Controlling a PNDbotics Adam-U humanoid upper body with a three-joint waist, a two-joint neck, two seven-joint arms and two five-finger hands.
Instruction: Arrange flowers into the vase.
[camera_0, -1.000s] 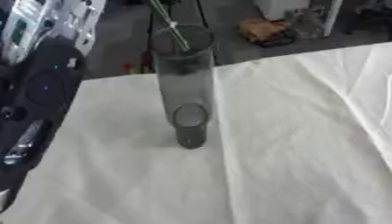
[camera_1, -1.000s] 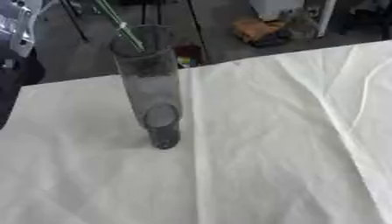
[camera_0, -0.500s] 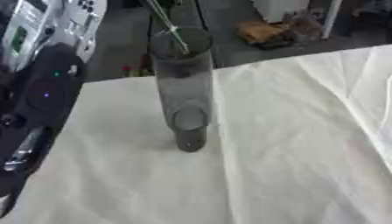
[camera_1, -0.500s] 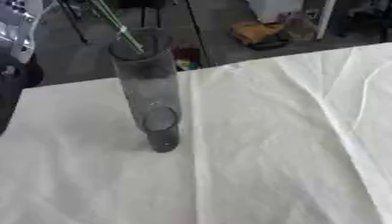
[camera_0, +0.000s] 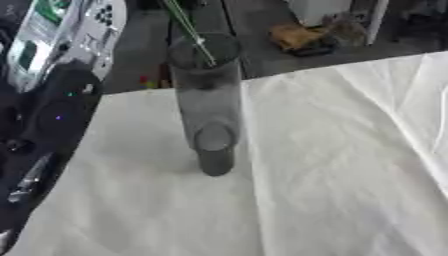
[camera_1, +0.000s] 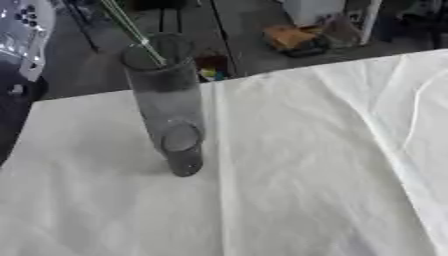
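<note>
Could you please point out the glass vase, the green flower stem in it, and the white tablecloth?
glass vase (camera_0: 208, 105): left eye view, middle of its clear wall.
green flower stem (camera_0: 191, 27): left eye view, the stalk just above the vase's rim.
white tablecloth (camera_1: 315, 165): right eye view, bare cloth right of the vase.

stems (camera_0: 188, 22) cut off at top edge, blooms out of view; left arm (camera_0: 39, 125) blurred, hand past the frame.

Soft even daylight; both views slightly blurred.
</note>
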